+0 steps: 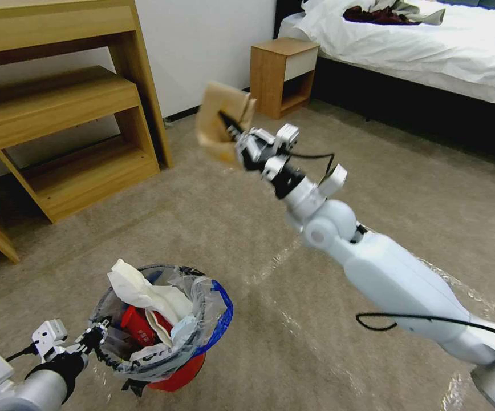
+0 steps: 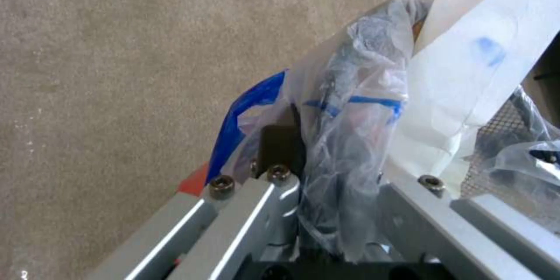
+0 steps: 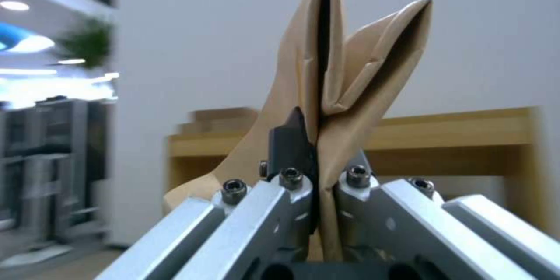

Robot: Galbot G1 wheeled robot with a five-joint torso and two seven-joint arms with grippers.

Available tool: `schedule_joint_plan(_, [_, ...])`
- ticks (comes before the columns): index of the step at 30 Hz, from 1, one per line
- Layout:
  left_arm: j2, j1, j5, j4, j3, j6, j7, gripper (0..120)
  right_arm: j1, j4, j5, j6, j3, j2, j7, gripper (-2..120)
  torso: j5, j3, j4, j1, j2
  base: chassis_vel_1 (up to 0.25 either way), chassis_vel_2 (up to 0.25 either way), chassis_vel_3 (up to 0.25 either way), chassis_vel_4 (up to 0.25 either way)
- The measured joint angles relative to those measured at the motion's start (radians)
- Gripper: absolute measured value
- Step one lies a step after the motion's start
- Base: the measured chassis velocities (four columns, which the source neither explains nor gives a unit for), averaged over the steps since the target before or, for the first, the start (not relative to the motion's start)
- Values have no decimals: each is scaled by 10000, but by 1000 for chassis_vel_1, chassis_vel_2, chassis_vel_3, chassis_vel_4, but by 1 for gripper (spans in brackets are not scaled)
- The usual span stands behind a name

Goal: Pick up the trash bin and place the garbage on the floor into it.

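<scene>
The right gripper (image 1: 231,130), clamped on a brown cardboard scrap (image 1: 220,117), hung high and well apart from the trash bin (image 1: 165,325), which sat lower-left, its rim pinched by the left gripper (image 1: 94,337)

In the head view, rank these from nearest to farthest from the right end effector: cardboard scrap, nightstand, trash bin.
1. Cardboard scrap: clamped in the right end effector.
2. Nightstand: beyond it, by the bed.
3. Trash bin: low at the robot's left, held at its rim by the left end effector.
</scene>
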Motion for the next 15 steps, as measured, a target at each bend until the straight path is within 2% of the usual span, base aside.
schedule_joint_plan(5, [-49,-34,128,37,113,1,43,0,-4,226,20,3,-714,-71,-794,0,0,0,0,0,0,0,0,0,0])
schedule_joint_plan(7, [-83,-64,228,76,163,1,55,0,66,261,109,26,-1585,-155,-1388,0,-2,0,-1,0,0,0,0,0,0])
schedule_joint_plan(15, [-192,41,245,-83,53,2,58,0,248,-225,-301,237,-3177,260,-1933,0,0,1,1,0,0,0,0,0,0])
